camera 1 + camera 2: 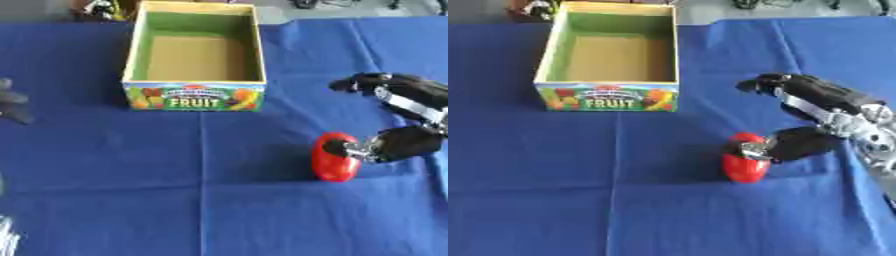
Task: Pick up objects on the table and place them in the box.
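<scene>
Right hand spread, not yet closed; thumb above red object, centre-right on blue cloth. Box upper centre, empty. Risk: object rolls away w/ one-sided push.

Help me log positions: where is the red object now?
The red object lies on the blue cloth, right of centre, nearer than the box, with the right hand above it.
</scene>
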`<state>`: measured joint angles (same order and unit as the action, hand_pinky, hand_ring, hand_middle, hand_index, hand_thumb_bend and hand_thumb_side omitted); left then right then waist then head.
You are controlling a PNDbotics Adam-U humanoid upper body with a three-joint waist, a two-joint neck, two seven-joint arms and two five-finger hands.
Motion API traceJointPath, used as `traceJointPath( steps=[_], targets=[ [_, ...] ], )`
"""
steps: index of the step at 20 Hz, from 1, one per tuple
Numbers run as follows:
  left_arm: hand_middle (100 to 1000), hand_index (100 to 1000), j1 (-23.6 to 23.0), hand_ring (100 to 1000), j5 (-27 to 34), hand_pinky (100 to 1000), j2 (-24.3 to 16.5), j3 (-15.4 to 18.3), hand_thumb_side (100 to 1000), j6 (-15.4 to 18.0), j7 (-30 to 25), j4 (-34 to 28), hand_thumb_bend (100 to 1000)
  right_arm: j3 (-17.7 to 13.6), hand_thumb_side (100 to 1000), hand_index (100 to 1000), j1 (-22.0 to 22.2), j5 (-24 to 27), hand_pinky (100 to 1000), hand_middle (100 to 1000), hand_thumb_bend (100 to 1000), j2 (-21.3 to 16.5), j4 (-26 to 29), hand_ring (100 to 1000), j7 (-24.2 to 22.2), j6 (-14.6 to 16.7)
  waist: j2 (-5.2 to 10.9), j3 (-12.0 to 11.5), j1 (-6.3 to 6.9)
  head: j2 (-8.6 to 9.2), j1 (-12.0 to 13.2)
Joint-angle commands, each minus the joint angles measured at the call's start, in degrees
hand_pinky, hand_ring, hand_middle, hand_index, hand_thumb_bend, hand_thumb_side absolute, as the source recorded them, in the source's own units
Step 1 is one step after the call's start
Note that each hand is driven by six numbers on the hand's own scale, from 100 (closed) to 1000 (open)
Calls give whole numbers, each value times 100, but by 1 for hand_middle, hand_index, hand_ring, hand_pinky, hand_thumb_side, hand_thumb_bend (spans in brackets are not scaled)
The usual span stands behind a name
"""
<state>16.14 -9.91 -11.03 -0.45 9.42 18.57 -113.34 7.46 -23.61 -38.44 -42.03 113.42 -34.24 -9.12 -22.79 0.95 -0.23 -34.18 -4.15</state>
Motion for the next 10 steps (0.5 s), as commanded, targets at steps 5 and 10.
traceJointPath(
  steps=[5, 10],
  targets=[
    [567, 815, 8, 539, -6, 399, -57, 35, 1000, -21, 11, -126, 100, -8, 746, 1000, 136, -385, 903, 931, 618, 48, 117, 948, -1, -32, 162, 23, -10, -5, 11],
    [567, 816, 12, 539, 1, 399, -49, 30, 1000, -25, 1, -126, 100, -32, 773, 1000, 182, -167, 896, 932, 684, 56, 117, 944, -35, 42, 175, 46, -6, 3, 10]
  ],
)
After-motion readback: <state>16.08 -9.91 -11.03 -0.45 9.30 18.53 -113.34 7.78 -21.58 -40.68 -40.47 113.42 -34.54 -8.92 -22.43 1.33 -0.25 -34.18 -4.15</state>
